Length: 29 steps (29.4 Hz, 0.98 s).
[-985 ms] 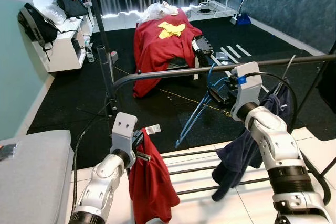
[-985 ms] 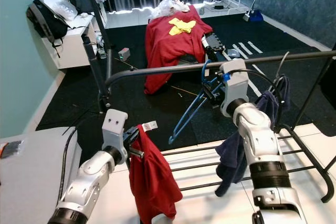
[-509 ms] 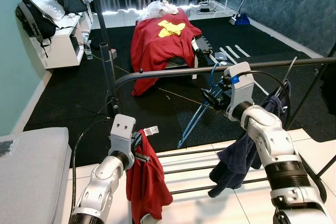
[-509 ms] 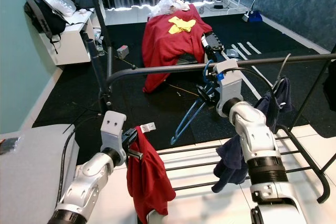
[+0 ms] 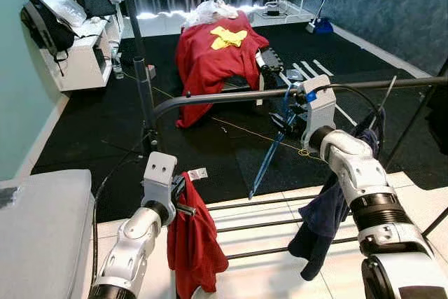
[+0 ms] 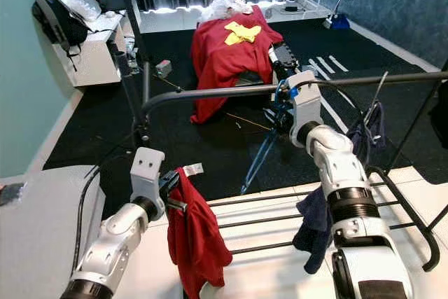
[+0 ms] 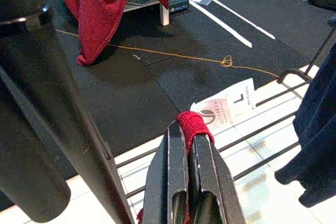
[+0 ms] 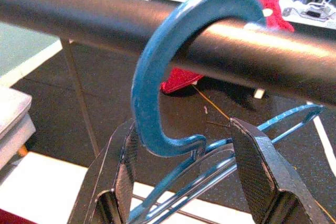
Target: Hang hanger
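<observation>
The blue plastic hanger has its hook over the black metal rail, centre frame; the right gripper is spread around its neck; hanging looks nearly finished, next withdraw cleanly; the left gripper pinches a red cloth, lower left.

The hanger looks like smooth blue plastic with a slight sheen. The rail it hooks over is dark metal, satin and faintly glossy. The red garment is soft matt cloth, its tag paper. The floor at 12 o'clock is rough black carpet.
</observation>
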Available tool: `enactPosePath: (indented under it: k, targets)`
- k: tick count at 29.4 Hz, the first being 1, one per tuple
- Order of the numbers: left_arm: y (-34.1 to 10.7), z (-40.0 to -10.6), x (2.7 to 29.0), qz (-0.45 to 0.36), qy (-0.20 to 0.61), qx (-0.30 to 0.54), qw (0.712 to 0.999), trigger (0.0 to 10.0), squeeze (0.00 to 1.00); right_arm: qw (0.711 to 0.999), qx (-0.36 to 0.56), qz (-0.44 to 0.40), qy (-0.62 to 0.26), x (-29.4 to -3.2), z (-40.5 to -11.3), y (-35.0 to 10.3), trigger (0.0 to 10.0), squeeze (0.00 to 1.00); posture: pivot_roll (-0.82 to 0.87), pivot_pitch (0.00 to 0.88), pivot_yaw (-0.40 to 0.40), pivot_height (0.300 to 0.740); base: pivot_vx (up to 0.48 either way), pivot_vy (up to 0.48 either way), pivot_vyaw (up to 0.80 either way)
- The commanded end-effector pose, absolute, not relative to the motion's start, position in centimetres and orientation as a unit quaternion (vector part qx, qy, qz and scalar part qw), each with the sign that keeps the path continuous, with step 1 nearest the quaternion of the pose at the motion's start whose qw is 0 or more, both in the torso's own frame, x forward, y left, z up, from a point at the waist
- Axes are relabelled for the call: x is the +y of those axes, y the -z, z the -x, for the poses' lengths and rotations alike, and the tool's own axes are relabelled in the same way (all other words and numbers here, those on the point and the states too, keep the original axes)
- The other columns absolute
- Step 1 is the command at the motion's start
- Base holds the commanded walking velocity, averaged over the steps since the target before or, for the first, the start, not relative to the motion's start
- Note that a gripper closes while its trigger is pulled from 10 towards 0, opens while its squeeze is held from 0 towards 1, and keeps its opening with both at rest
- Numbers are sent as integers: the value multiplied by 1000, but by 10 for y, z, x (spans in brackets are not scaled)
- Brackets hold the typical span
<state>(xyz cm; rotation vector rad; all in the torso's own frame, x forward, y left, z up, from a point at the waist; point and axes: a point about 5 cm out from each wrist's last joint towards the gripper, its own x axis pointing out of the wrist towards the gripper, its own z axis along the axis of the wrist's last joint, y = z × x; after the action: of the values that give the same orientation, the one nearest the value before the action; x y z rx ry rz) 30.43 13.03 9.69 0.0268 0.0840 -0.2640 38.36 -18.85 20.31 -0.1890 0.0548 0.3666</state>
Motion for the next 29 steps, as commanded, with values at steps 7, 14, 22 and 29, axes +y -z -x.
enactPosePath:
  k: [7, 14, 22, 29]
  targets:
    - [-98, -304, 135, -24, 130, 40, 990, 10000, 0, 975, 23, 107, -193, -186, -385, -206, 10000, 0, 53, 21, -5, 740, 0, 0, 0]
    - [-98, -304, 135, -27, 135, 43, 989, 10000, 0, 973, 46, 113, -198, -184, -383, -205, 10000, 0, 52, 23, 0, 740, 0, 0, 0]
    - [-97, -303, 133, -30, 149, 45, 987, 10000, 0, 973, 69, 114, -187, -185, -381, -205, 10000, 0, 58, 15, 2, 740, 0, 0, 0]
    - [-98, -302, 131, -36, 165, 47, 985, 10000, 0, 976, 80, 112, -169, -189, -378, -207, 10000, 0, 60, 3, 9, 740, 0, 0, 0]
